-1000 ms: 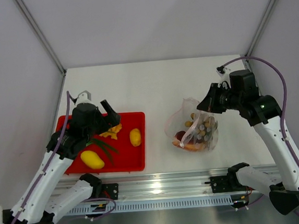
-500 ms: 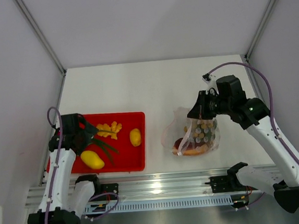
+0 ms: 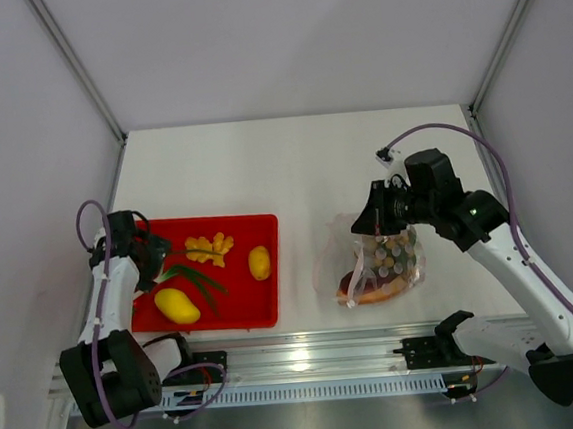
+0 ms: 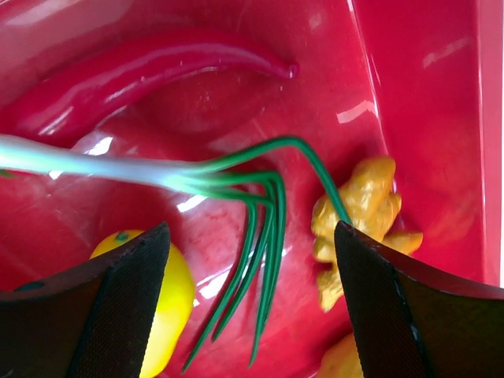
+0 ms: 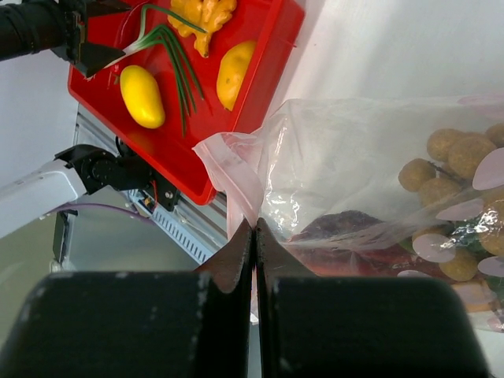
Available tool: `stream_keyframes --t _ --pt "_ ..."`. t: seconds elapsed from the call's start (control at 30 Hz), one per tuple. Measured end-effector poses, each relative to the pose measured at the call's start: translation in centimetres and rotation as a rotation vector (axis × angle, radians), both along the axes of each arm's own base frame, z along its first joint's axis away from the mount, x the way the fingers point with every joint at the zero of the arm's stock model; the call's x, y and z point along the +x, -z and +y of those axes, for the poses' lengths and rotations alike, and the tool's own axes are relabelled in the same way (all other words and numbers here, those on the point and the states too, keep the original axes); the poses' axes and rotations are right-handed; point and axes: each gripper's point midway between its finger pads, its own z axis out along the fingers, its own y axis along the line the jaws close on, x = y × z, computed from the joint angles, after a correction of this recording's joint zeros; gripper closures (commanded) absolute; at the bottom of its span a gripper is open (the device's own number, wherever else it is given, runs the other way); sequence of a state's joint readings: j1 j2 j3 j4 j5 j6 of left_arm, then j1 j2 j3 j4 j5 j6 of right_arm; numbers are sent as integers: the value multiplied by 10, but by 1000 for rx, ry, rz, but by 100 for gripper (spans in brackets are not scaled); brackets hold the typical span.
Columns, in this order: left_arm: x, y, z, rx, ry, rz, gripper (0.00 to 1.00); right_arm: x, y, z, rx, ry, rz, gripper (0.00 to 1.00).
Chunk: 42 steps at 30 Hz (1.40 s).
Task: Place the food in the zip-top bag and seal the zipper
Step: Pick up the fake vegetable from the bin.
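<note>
- Two tools work at opposite ends of the bench (image 3: pixel 262 166). The left tool (image 4: pixel 250 236) stands wide open with nothing in it. The right tool (image 5: pixel 253 228) is pinched shut on the clear film of the bag (image 5: pixel 354 150) near its mouth.
- Directly between the left tool's open jaws lie the green stalks (image 4: pixel 272 213) on the red tray (image 4: pixel 425 94). A red chili (image 4: pixel 157 71) lies beyond its fingertips, a yellow fruit (image 4: pixel 177 276) by one finger and a knobby orange piece (image 4: pixel 354 205) by the other.
- Under the right tool the bag rests on the bench, already holding tan balls (image 5: pixel 453 153) and a reddish piece. Its pink zipper (image 5: pixel 232 161) sits just ahead of the fingertips, unsealed.
- Risks: the thin stalks could slip through closing jaws, or the chili could be caught with them. A single pinch may also let the bag's mouth sag shut before any food arrives.
</note>
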State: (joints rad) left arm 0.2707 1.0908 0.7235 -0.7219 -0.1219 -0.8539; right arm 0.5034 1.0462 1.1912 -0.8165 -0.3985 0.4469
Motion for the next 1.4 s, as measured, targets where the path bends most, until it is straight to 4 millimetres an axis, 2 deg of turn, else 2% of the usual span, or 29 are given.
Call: stream_keyframes --t 0.33,0.67,0.83,1.17,1.3,1.4 --pt "20 18 8 -85 -110 -21 23 0 11 -1 -24 -15 4 100" --pt "16 32 10 -114 -162 12 24 2 13 -3 -42 -10 -12 100" --pt "6 32 8 -122 -188 33 21 3 14 -4 -46 -9 -15 100" --pt "-8 26 5 -114 -195 54 9 3 13 -4 -46 -9 -16 100" --pt "-11 30 5 -116 -198 78 5 3 13 -4 -45 -9 -16 100" --pt "-13 41 4 -133 -202 121 4 3 13 -4 -46 -8 -17 100"
